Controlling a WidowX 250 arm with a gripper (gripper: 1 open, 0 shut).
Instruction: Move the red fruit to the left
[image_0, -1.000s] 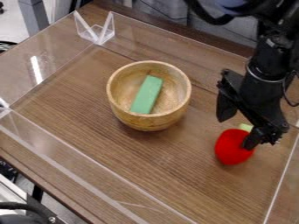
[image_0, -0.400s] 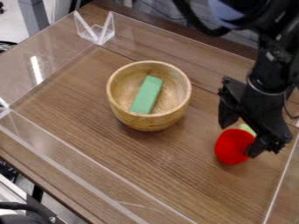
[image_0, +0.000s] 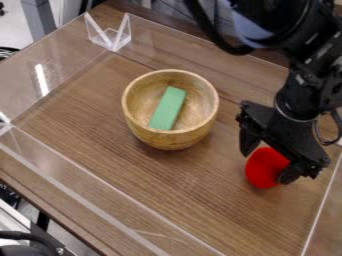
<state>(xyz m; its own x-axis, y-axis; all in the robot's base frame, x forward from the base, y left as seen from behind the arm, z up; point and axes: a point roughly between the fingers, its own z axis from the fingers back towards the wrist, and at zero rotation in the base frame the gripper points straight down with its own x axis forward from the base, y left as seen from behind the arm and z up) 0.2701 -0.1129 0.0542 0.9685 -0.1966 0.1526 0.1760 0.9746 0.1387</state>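
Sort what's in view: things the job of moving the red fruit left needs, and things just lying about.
For the job:
- red fruit
- gripper

Just lying about:
- wooden bowl
- green block
- clear plastic stand

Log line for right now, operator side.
gripper: open | red fruit: between fingers, on table | green block: in bowl

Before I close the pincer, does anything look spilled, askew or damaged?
Nothing stands out: the wooden bowl looks upright with the green block inside, and the red fruit shows no visible damage, though the pincer partly hides it.
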